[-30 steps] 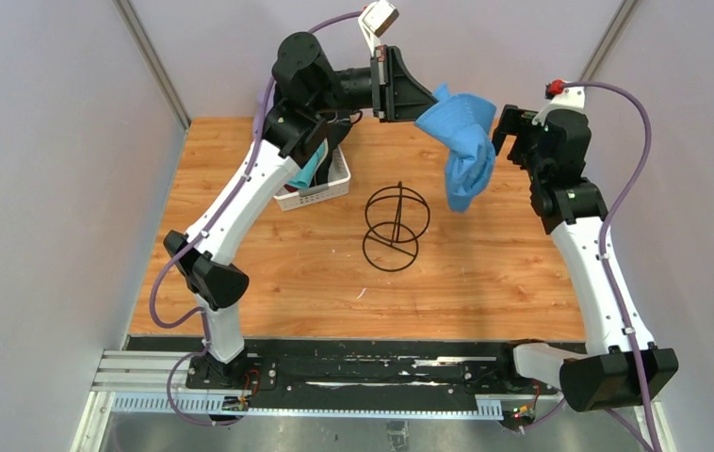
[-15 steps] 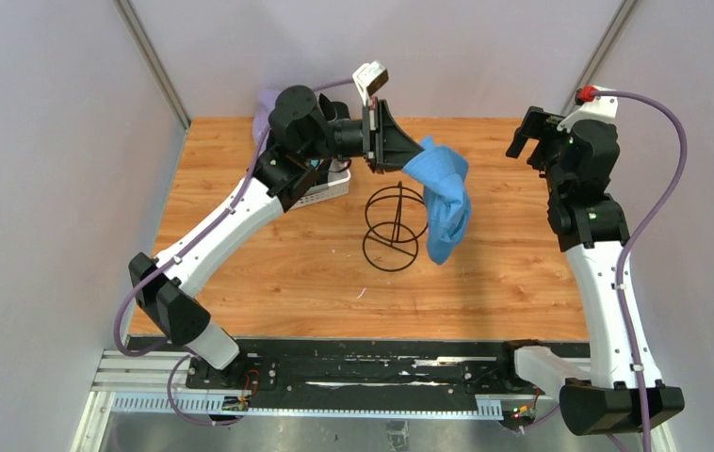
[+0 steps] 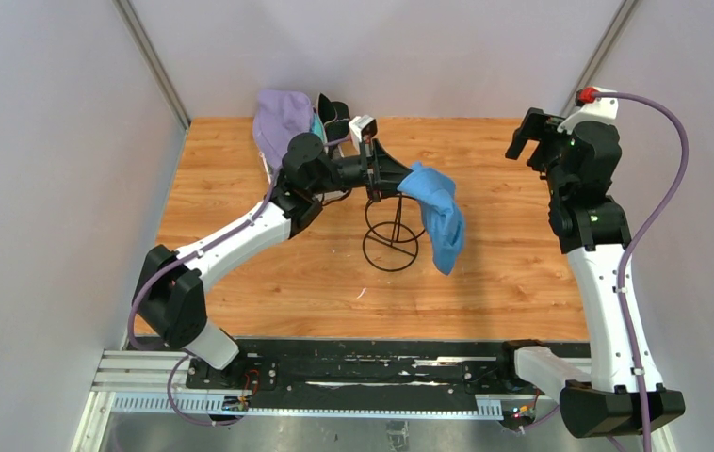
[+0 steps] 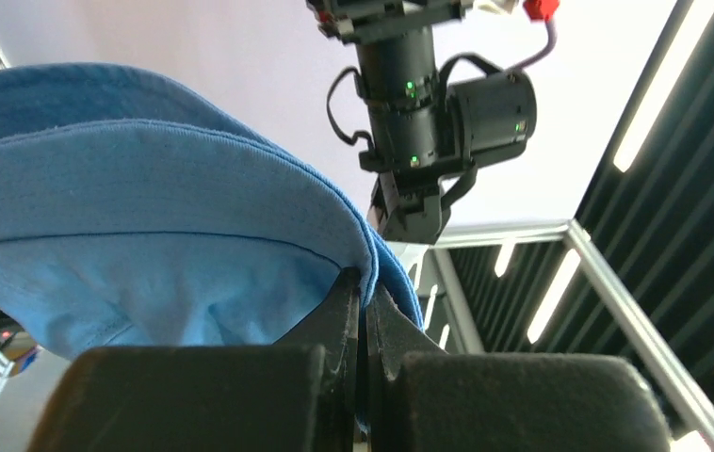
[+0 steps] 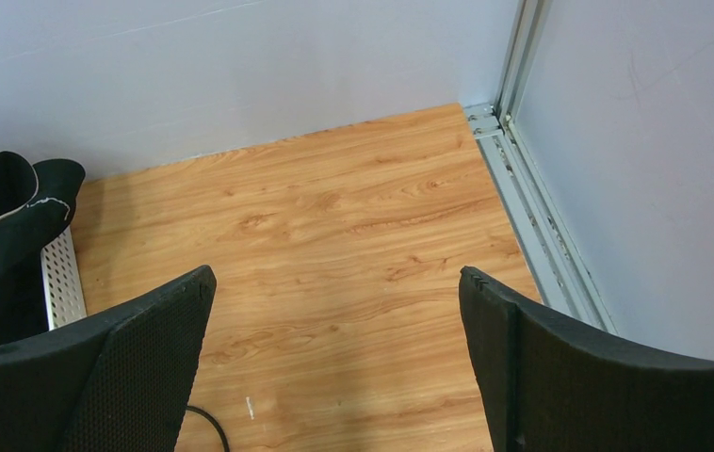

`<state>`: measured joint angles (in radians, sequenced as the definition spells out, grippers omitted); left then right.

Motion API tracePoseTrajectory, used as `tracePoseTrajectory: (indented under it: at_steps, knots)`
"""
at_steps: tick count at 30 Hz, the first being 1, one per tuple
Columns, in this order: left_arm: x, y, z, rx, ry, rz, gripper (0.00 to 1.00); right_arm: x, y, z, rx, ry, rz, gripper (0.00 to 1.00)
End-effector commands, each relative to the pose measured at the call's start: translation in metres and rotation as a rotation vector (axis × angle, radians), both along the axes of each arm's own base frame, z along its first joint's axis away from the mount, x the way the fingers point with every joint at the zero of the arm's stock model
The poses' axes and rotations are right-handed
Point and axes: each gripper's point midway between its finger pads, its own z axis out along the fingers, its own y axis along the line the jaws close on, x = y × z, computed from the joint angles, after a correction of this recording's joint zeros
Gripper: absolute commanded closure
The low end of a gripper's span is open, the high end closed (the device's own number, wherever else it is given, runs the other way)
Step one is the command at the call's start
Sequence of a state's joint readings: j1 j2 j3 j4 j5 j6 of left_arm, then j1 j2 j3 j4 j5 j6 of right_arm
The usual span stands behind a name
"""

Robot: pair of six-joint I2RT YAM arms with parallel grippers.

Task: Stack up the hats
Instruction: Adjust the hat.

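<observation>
A blue hat (image 3: pixel 438 221) hangs in the air from its brim, and my left gripper (image 3: pixel 408 184) is shut on that brim. The hat droops just right of the black wire stand (image 3: pixel 393 231). In the left wrist view the brim (image 4: pixel 146 217) runs between my closed jaws (image 4: pixel 365 282). A lavender hat (image 3: pixel 281 118), a sliver of a teal hat (image 3: pixel 316 124) and a black hat (image 3: pixel 334 108) are piled at the far left. My right gripper (image 3: pixel 526 132) is raised at the far right, open and empty (image 5: pixel 334 282), well clear of the blue hat.
In the right wrist view the black hat (image 5: pixel 14 207) leans on the white lattice basket (image 5: pixel 61 278), which holds the pile at the back left. My left forearm crosses in front of it. Grey walls close the table on three sides.
My left arm has come down and swung the blue hat left and nearer, beside the wire stand, uncovering the pile behind. My right gripper drew back from the hat, then held still.
</observation>
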<state>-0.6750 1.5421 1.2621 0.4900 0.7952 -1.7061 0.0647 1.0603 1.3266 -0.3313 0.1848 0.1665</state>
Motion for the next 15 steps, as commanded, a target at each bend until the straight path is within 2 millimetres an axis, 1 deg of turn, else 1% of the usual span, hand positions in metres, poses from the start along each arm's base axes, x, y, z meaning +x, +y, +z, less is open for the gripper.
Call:
tracePoseTrajectory:
  at_steps: [1,3,8,9,12,14,15]
  knots:
    - [0.002,0.026,0.04,-0.159,0.021,0.084,1.0,0.0,0.0,-0.005,0.019,0.012,0.01,0.01]
    - [0.007,0.033,0.034,-0.153,0.062,0.136,1.0,0.001,0.001,-0.006,0.02,0.015,0.015,0.01]
    - [0.013,0.058,0.024,-0.116,0.106,0.244,1.0,0.002,0.002,-0.009,0.023,0.022,0.019,0.01]
    - [0.01,0.063,0.028,-0.123,0.107,0.26,1.0,0.002,0.002,-0.008,0.024,0.021,0.02,0.01]
    - [0.008,0.07,0.026,-0.103,0.134,0.296,1.0,0.003,0.004,-0.01,0.029,0.023,0.029,0.01]
    - [0.008,0.071,0.02,-0.094,0.155,0.303,1.0,0.004,0.006,-0.009,0.032,0.022,0.037,0.01]
    - [0.008,0.071,0.014,-0.086,0.174,0.3,1.0,0.004,0.006,-0.008,0.034,0.02,0.04,0.01]
